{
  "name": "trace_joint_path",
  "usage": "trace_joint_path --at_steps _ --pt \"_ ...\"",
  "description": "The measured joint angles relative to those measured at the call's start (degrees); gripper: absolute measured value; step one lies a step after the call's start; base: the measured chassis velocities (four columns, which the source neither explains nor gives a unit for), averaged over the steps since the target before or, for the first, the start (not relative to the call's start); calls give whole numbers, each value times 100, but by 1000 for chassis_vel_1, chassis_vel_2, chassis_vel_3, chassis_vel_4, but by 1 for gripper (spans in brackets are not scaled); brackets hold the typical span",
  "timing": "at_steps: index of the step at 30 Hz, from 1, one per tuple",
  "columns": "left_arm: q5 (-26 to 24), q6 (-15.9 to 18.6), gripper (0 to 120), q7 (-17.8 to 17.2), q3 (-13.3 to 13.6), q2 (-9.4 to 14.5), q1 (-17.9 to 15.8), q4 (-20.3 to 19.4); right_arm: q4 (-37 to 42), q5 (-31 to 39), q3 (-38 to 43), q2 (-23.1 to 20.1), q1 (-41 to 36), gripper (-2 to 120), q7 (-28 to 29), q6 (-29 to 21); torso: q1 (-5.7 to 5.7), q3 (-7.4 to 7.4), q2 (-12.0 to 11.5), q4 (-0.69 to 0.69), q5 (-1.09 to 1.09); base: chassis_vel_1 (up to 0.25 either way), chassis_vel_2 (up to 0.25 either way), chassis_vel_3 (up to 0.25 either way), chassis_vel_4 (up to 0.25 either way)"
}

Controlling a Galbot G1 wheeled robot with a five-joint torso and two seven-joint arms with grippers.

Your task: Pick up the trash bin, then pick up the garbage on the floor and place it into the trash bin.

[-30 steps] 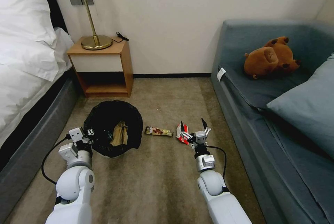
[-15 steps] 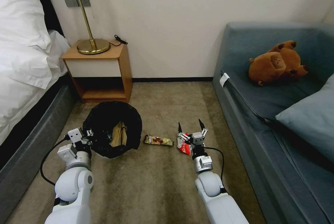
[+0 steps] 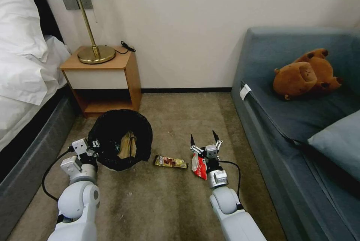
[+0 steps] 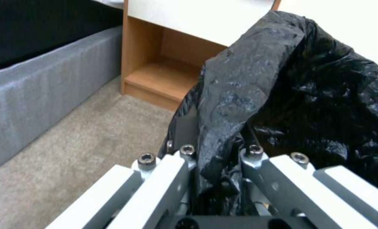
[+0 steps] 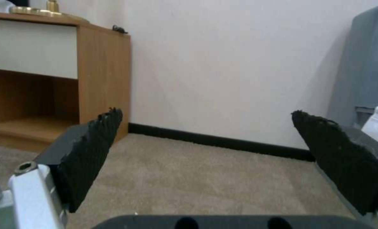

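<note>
Black-lined trash bin (image 3: 120, 139) clamped by left tool (image 3: 94, 147); right tool (image 3: 203, 140) spread wide.

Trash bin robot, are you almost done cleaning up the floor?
Partly. The left gripper is shut on the trash bin, and a tan paper wrapper already lies inside. The right gripper is open over the red-and-white packet, not gripping it. That packet and the gold snack-bar wrapper are both on the carpet.

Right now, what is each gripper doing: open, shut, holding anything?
Left gripper: shut on the trash bin, pinching its bag-covered rim.
Right gripper: open, holding nothing, above the red-and-white packet on the carpet.
</note>
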Motion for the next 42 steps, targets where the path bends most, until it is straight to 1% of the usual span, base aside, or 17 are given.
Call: trace_joint_path --at_steps 13,20,26,28,34,37,38,39,40,41,42 --pt "-22 -11 4 6 -21 29 5 -10 46 8 17 -6 36 99 32 -35 0 0 0 -1 0 -99 93 95 -93" --pt "-18 -22 4 12 -14 30 59 -8 16 -18 45 8 17 100 31 3 0 0 0 -1 0 -71 75 75 -85" --pt "-16 -24 4 14 -18 21 35 -9 -62 -103 50 22 39 100 5 241 0 1 0 -1 0 -85 74 91 -65" --pt "-11 -25 4 13 -19 14 26 -14 -85 -126 36 -6 87 100 -101 435 0 1 0 -1 0 0 0 0 0" --pt "3 -25 4 13 -11 -4 56 -23 -28 -124 -108 -171 128 100 -145 436 0 0 0 0 0 0 0 0 0" --pt "25 -29 4 13 -3 -9 85 -28 15 -20 -220 -291 152 100 -194 291 0 0 0 -1 0 0 0 0 0" --pt "46 -36 4 13 7 -21 113 -28 84 115 -345 -394 174 100 -204 35 0 0 0 -1 0 0 0 0 0" --pt "46 -36 4 13 7 -21 113 -28 84 115 -345 -394 174 100 -204 35 0 0 0 -1 0 0 0 0 0" --pt "71 -44 4 13 15 -37 137 -28 172 258 -508 -504 209 100 -144 -290 0 0 0 -1 0 0 0 0 0" --pt "85 -49 4 13 20 -49 155 -30 235 425 -659 -597 250 100 -64 -505 0 0 0 -1 0 0 0 0 0" --pt "85 -49 4 13 20 -49 155 -30 235 425 -659 -597 250 100 -64 -505 0 0 0 -1 0 0 0 0 0"
